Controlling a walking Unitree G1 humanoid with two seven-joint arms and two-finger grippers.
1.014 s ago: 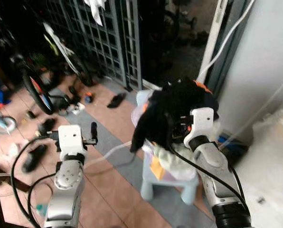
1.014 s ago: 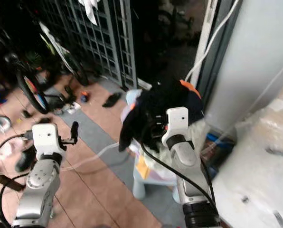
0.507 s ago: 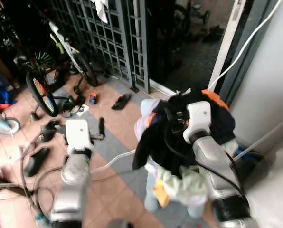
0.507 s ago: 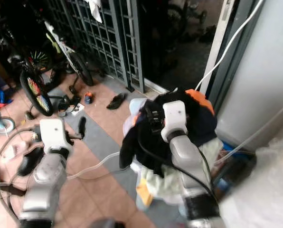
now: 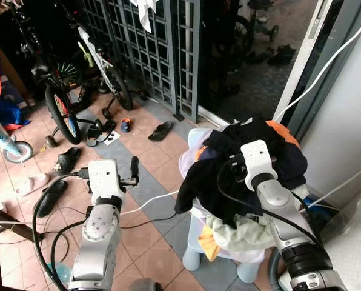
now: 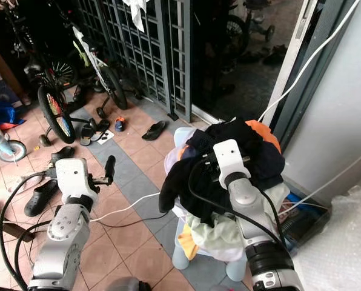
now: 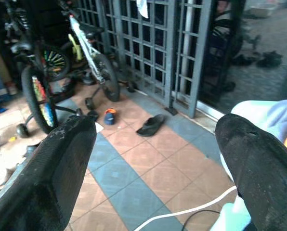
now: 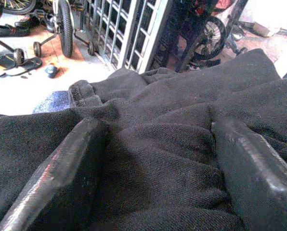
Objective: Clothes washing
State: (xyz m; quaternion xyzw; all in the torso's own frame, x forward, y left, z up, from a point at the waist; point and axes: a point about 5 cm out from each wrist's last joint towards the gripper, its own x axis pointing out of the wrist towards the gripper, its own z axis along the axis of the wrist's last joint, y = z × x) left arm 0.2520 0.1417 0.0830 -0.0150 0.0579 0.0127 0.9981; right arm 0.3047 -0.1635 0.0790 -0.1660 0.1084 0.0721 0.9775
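Both fingers (image 8: 61, 178) of the right gripper (image 8: 153, 159) are spread wide and pressed down into the black garment (image 8: 172, 110), one on each side of a bunched fold of the cloth; the jaws have not closed on it. That black garment (image 5: 253, 151) lies on top of the pile of clothes (image 5: 241, 182), draped over its near and left edges, with an orange piece (image 5: 281, 129) showing at the pile's far right edge and a pale green piece (image 5: 244, 233) hanging from its near edge. The pile sits on a small pale blue plastic stool (image 5: 195, 242), which stands on the tiled floor (image 5: 150, 248) beside a grey wall (image 5: 344, 121).

Left of the stool, the left gripper (image 7: 158, 139) is raised in the air over the floor, its fingers (image 7: 52, 163) set wide apart and holding nothing. A white cable (image 5: 150, 203) runs across the tiles between the left arm and the stool.

Farther out, a dark metal grille gate (image 5: 162, 42) stands along the far side of the floor, with bicycles (image 5: 102, 73) leaning before it and sandals (image 5: 162, 129) and shoes (image 5: 50, 197) scattered on the tiles. No brand, label or writing can be read.
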